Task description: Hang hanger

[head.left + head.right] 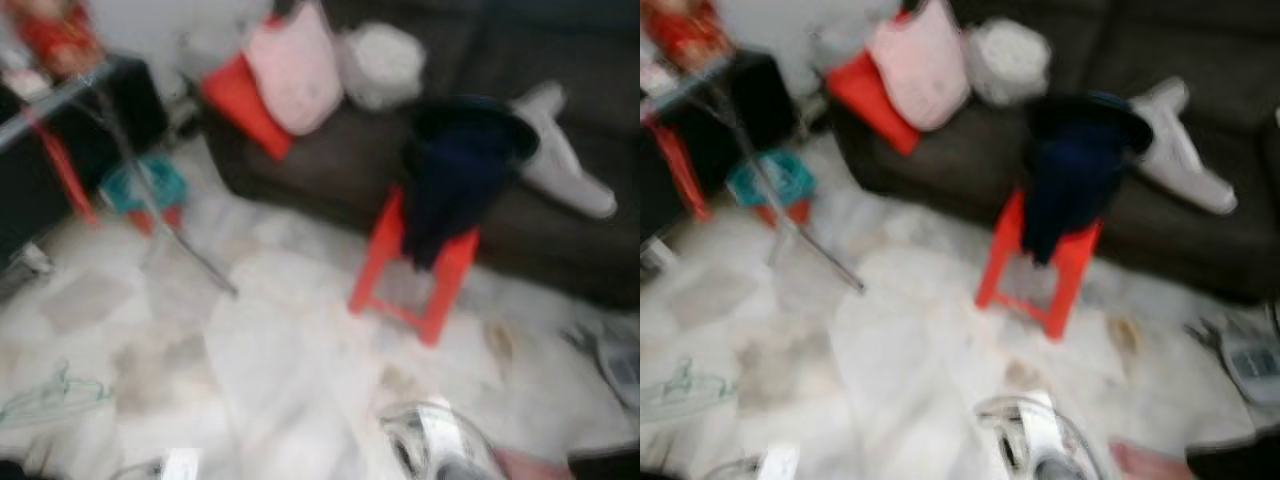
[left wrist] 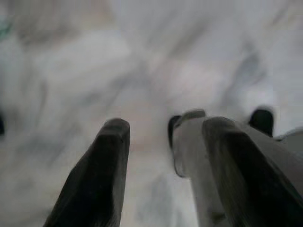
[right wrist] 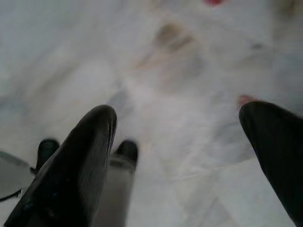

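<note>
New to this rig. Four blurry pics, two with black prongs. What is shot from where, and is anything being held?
It is a walking humanoid with two arms. The two wide pictures come from a stereo camera in its head, looking down at a pale marble floor; the blur fits a camera in motion. Ahead stands a red stool with dark clothing draped over it, in front of a dark sofa carrying a pink cushion. A pale green hanger lies on the floor to the robot's left.

The other two pictures are wrist cameras looking along each arm's two black fingers. The left tool and right tool both point at bare floor, fingers apart, holding nothing.
</note>
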Tool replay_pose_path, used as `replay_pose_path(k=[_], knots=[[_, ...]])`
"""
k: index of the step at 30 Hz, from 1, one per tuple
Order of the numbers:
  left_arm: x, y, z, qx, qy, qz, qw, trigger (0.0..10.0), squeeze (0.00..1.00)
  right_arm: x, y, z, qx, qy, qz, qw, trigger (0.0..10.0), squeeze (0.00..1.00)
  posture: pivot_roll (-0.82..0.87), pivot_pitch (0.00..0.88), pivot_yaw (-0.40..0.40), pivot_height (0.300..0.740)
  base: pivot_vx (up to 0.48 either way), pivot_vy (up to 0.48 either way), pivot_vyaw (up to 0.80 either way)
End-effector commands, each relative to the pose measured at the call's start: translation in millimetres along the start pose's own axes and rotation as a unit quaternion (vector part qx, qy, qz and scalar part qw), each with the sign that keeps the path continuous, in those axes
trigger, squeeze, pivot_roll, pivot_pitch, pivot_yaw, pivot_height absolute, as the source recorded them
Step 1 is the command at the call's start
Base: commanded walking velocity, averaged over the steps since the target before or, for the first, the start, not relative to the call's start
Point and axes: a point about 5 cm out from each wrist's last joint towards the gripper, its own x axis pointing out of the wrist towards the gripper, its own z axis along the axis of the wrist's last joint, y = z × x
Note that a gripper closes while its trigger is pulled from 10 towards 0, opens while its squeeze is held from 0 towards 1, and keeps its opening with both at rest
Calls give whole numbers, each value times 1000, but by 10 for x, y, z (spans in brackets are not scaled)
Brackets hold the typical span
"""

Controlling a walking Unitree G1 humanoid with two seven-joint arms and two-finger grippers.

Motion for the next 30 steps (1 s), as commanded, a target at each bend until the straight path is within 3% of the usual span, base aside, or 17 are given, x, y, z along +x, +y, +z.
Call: replay_pose_path(k=[1,5,20,26,30], knots=[[-40,104,-155,5,26,12,1000,10000,0,17,117,49,-1,-7,14,1000,10000,0,14,81,-26,740,322,0,-781],[-40,104,-155,5,26,12,1000,10000,0,17,117,50,2,-9,13,1000,10000,0,14,80,-26,740,324,0,-778],[-40,99,-157,5,26,12,1000,10000,0,15,109,73,-11,-21,14,1000,10000,0,12,81,-27,740,321,0,0],[-40,99,-157,5,26,12,1000,10000,0,15,113,77,-15,-21,18,999,10000,0,14,80,-28,740,321,0,655],[-40,102,-155,7,26,12,1000,10000,0,15,121,71,-6,-20,20,1000,10000,0,12,78,-26,740,319,0,0]])
